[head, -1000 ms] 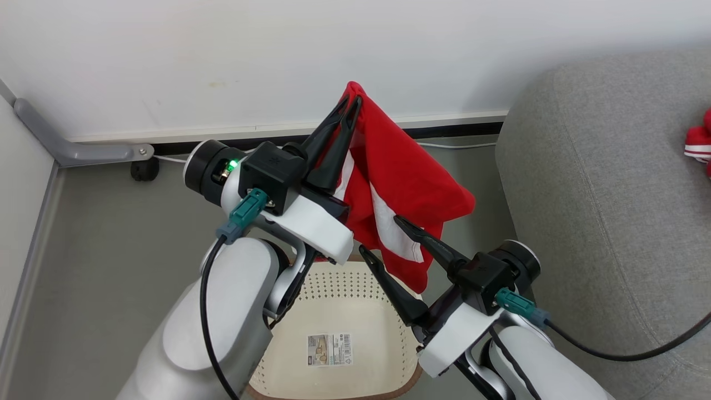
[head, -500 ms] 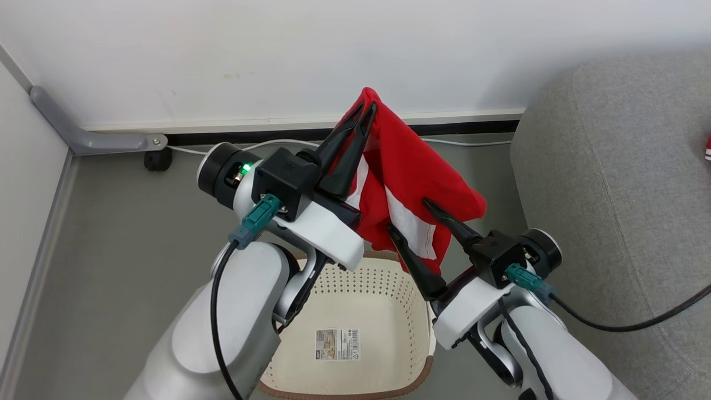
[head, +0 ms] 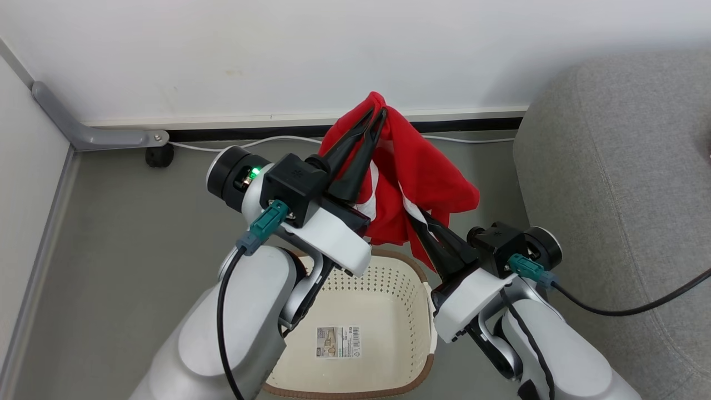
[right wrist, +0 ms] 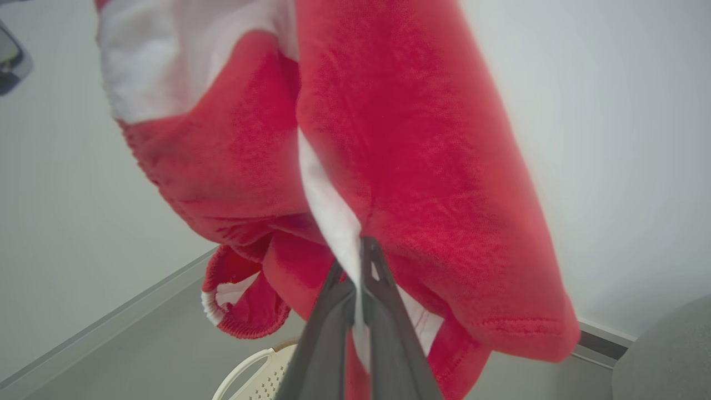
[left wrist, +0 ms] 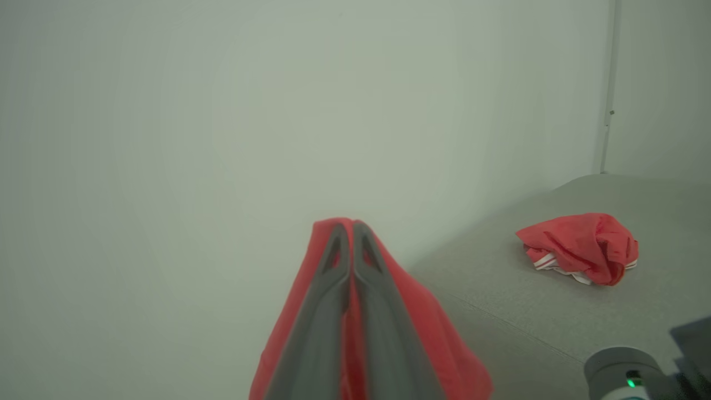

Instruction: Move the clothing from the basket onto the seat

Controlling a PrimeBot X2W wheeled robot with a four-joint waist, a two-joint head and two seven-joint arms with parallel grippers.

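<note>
left end effector (head: 376, 114): fingers pressed together on the top bit of the red garment (head: 427, 172), holding it up high in front of the white wall (head: 278, 55)

right end effector (head: 415, 215): pinched shut too, lower down on the same piece. In the right wrist view the tips bite right on a white stripe.

red garment: hanging in the air between the two end effectors, above the far side of the basket (head: 389, 289), with folds drooping to the right

basket: cream with a brown rim, sitting on the grey floor (head: 122, 250) under the arms. There's a barcode sticker (head: 337, 341) showing on its inner bottom.

seat (head: 611, 166): big grey sofa just right of the basket

second red garment (left wrist: 580, 247): bunched up on the seat cushion in the left wrist view — white striped trim along its lower edge, well apart from the held one

cable (head: 233, 145): white, running along the foot of the wall
</note>
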